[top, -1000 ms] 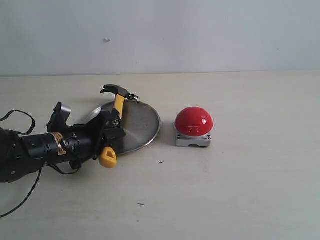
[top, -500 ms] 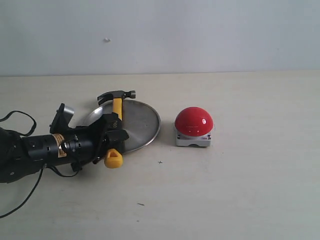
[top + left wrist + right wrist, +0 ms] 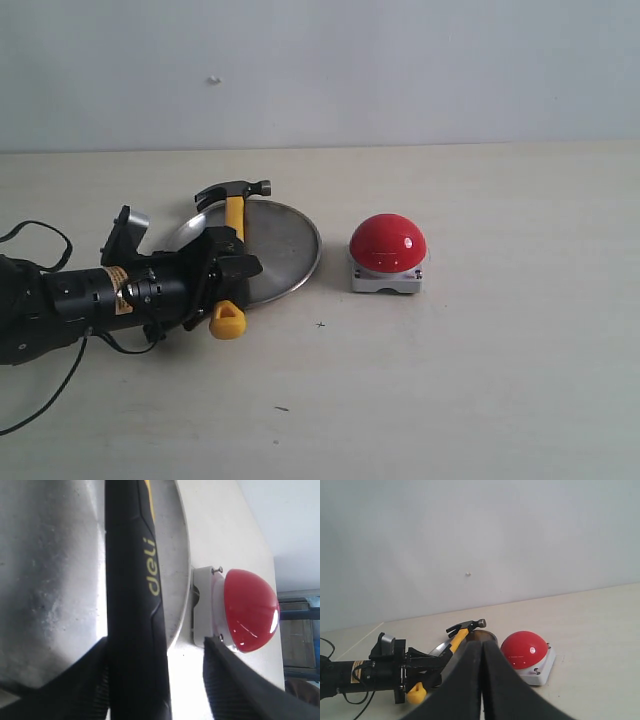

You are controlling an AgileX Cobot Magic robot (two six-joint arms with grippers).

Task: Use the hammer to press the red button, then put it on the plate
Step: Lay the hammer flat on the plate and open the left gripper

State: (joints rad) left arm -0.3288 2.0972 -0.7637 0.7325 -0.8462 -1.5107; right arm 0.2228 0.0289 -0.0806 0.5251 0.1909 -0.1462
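Note:
The hammer [image 3: 236,214] lies across the silver plate [image 3: 285,250]: dark head past the far rim, yellow looped end off the near rim on the table. My left gripper [image 3: 228,272] straddles its black handle [image 3: 135,605] with the jaws open. One finger is against the handle, and a gap separates the handle from the other finger [image 3: 225,680]. The red button [image 3: 388,243] sits on its grey-white base just right of the plate, untouched. My right gripper [image 3: 481,647] is shut on nothing, well back from the button [image 3: 525,650] and hammer [image 3: 461,636]; the exterior view does not show it.
The left arm's black body and a loose cable [image 3: 40,240] lie along the table at the left. The pale wooden table [image 3: 480,380] stretches to the right and front, with a plain wall [image 3: 400,70] behind.
The hammer swung from a tilt to rest straight across the plate, its head lower. The left gripper's jaws then spread off the handle. The button has not moved.

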